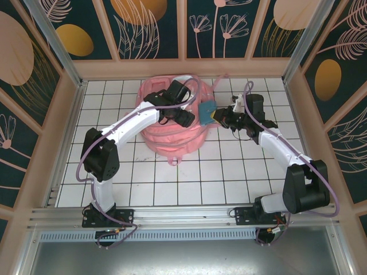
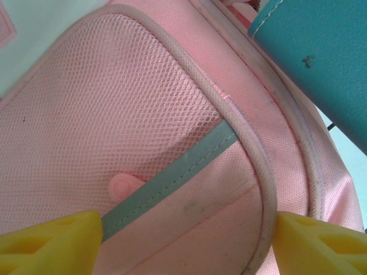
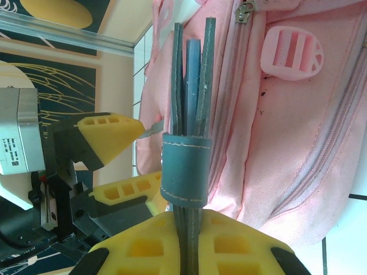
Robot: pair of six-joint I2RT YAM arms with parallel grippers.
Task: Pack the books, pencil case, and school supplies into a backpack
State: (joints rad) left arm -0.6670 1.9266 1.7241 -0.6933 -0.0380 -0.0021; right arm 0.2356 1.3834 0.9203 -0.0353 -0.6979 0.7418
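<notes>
Two right fingers (image 3: 143,246) pinch the blue stitched pencil case (image 3: 183,172) at its end; it looks light and stiff, and the left fingers (image 2: 51,240) stand open over the soft pink fabric backpack (image 2: 114,114).

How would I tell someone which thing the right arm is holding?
Find the big pink backpack on the white tiled table. At its right side the right gripper pinches a flat teal case. Unlike the pink around it, it is blue-green, with a stitched band.

Left gripper (image 1: 184,117) over pink backpack (image 1: 172,137), right gripper (image 1: 218,117) with blue case (image 1: 205,110) beside it.
</notes>
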